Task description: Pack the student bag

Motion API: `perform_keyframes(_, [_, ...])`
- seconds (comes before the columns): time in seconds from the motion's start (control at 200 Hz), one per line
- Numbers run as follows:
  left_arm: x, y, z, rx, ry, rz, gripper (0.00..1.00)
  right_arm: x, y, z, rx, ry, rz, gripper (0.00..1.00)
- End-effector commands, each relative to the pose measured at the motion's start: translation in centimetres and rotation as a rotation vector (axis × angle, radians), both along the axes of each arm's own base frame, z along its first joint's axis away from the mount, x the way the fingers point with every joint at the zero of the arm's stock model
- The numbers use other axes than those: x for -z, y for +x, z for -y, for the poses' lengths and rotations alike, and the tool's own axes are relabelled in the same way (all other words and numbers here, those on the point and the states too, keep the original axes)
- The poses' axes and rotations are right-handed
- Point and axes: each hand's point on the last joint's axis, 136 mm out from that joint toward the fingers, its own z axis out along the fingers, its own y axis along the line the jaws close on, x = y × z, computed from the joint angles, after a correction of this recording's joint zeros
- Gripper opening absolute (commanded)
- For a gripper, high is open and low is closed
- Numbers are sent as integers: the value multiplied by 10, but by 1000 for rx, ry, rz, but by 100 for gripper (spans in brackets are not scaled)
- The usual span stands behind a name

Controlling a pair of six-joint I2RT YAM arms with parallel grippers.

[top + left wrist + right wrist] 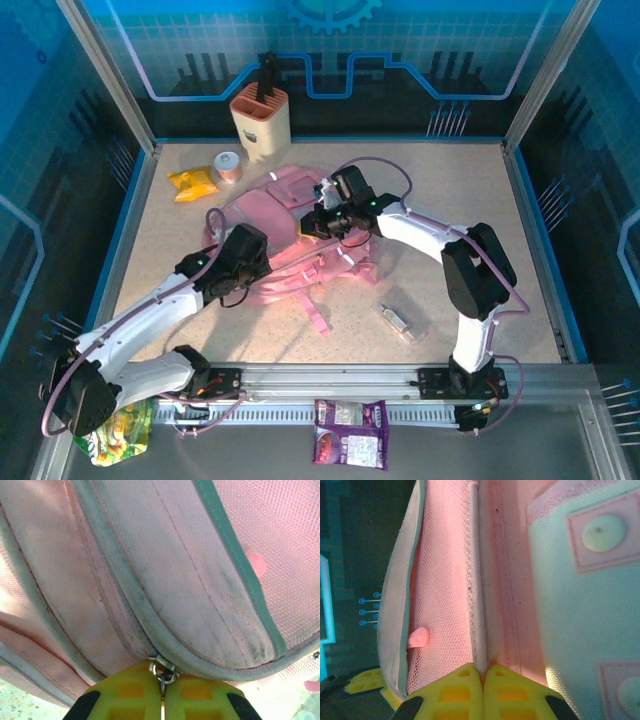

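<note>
Student bag (268, 212) lies mid-table; left gripper (162, 685), at its eight o'clock edge, is closed on the zip pull (163, 671); right gripper (483, 675), at two o'clock, pinches a seam (479, 630).

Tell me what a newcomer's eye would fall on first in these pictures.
The big pink student bag lying in the middle of the table grabs the eye first. The left gripper is shut on a metal zip pull at the bag's grey-trimmed edge. The right gripper pinches a seam beside a pink mesh pocket. A beige holder stands at the table's back edge.
</note>
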Motion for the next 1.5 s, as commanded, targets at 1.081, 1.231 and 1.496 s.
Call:
perform_keyframes(1.081, [-11,31,133,410,-90,38,0,-13,-17,55,285,84,-176,62])
perform_keyframes(1.231, [-11,30,136,437,-89,34,0,1,-22,52,368,95,-234,59])
perform_keyframes(1.496, [-9,26,139,488,-81,25,0,1,-18,45,401,105,-207,38])
